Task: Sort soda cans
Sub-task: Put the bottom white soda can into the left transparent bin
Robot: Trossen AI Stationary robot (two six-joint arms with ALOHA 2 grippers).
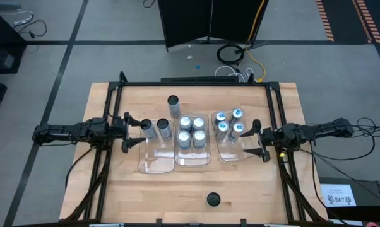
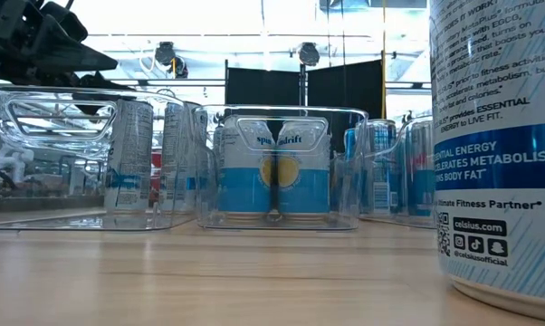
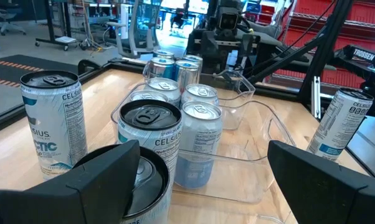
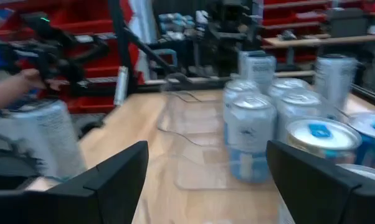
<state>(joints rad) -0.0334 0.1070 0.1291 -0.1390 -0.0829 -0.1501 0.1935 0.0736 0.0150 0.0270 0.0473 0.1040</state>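
Three clear trays sit side by side mid-table. The left tray (image 1: 153,157) holds two dark-topped soda cans (image 1: 156,129), the middle tray several plain silver cans (image 1: 191,131), and the right tray several blue-topped cans (image 1: 230,122). One dark-topped can (image 1: 173,104) stands alone on the table behind the trays, and another (image 1: 213,200) stands near the near edge. My left gripper (image 1: 133,132) is open, level, at the left tray's left side. The nearest dark-topped can (image 3: 149,149) stands just beyond its fingertips, apart from them. My right gripper (image 1: 259,140) is open beside the right tray, touching nothing.
The black frame rails (image 1: 196,83) run along the table's far and side edges. Bare wood (image 1: 177,189) lies between the trays and the near edge, apart from the lone can, which fills the right of the low view (image 2: 499,136). A person's hand (image 4: 16,84) shows beyond the table.
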